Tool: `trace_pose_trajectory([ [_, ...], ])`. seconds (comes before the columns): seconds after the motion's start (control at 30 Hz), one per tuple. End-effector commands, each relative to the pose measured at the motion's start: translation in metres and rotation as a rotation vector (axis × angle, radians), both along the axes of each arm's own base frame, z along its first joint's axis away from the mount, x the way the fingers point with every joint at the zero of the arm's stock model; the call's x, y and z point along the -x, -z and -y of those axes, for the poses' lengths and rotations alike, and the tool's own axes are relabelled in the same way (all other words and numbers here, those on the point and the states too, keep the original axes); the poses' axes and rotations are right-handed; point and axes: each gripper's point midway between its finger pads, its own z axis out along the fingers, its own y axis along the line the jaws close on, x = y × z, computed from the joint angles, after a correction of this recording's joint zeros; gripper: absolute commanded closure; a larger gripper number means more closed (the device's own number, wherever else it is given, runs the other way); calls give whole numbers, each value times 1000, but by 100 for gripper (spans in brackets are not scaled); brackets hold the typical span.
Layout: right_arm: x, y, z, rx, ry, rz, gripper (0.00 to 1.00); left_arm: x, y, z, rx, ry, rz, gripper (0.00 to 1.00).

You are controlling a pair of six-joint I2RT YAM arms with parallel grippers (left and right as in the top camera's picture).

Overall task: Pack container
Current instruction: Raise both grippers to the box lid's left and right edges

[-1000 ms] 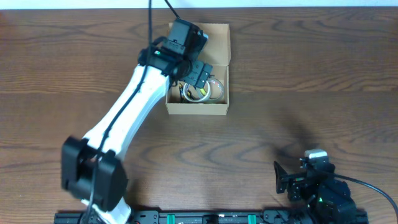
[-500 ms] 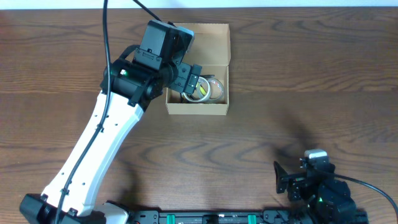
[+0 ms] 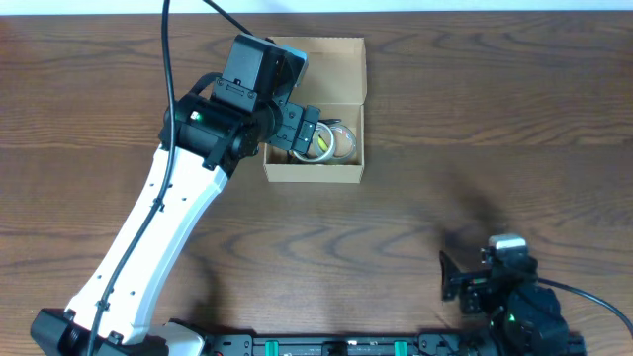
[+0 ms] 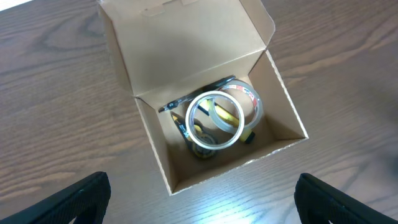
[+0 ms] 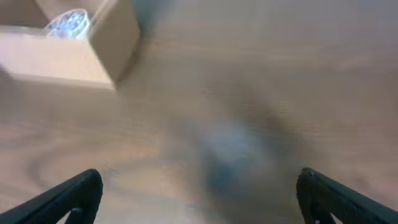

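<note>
container [image 4: 186,50]: tan, flap raised, tape rolls [image 4: 217,118] inside | left end effector [image 4: 200,183], right end effector [image 5: 200,177]: spread

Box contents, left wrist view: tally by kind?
Tape rolls: 2 (clear roll, tan roll)
Pens: 2 (black pen, yellow pen), both partly hidden under the rolls
Total: at least 5 visible in the box, counting a black and yellow item

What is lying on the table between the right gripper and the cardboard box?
Nothing. In the overhead view, only bare wooden table lies between the open right gripper and the cardboard box.
</note>
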Motion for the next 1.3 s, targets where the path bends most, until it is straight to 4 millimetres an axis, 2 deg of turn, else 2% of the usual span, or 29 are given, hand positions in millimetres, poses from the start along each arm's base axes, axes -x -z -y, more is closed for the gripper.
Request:
trace_pose_trajectory([
  [0.0,-9,-20,0,16,-4,93,1,0,-12,-2,21,-17,20,5],
  [0.07,-13,-36,-8,5,-43,131,1,-3,-11,-10,43,-74,5,5],
  [0.17,-25,-46,-11,38,-46,39,1,-7,-8,-31,75,-185,-33,5],
  [0.27,-44,-65,-18,126,-86,-20,1,-13,-9,-44,94,-248,-37,5],
  [0.4,-81,-100,-31,186,-122,-59,1,-20,-10,-56,99,-281,-23,4],
  [0.53,-122,-134,-67,126,-223,-80,1,-26,-11,-73,100,-326,-15,4],
  [0.63,-156,-150,-79,112,-220,-17,1,-31,-12,-90,103,-372,-9,5],
  [0.8,-198,-150,-87,26,-158,28,1,-51,-15,-124,161,-509,25,5],
  [0.83,-206,-145,-84,1,-131,17,5,-57,-14,-132,184,-541,28,4],
  [0.9,-220,-133,-74,-42,-70,-11,24,-69,-13,-140,220,-555,40,4],
  [0.93,-232,-125,-64,-78,-15,-27,39,-80,-10,-144,245,-559,48,8],
  [0.97,-238,-121,-58,-99,14,-34,46,-86,-7,-146,257,-564,49,14],
  [1.0,-245,-116,-53,-127,37,-43,53,-93,-1,-150,273,-588,44,16],
  [1.03,-252,-111,-49,-163,46,-53,59,-101,7,-154,290,-623,31,23],
  [1.07,-260,-104,-44,-211,58,-67,64,-109,20,-158,303,-657,11,31],
  [1.1,-266,-99,-40,-248,70,-79,70,-115,31,-160,307,-669,-7,46],
  [1.13,-271,-94,-37,-275,76,-87,75,-119,38,-160,313,-674,-20,54],
  [1.2,-282,-81,-32,-353,89,-118,95,-129,60,-159,318,-682,-55,75],
  [1.23,-287,-74,-30,-393,94,-137,99,-133,71,-159,316,-688,-72,85],
  [1.27,-291,-68,-31,-420,93,-151,99,-135,78,-159,319,-698,-84,91],
])
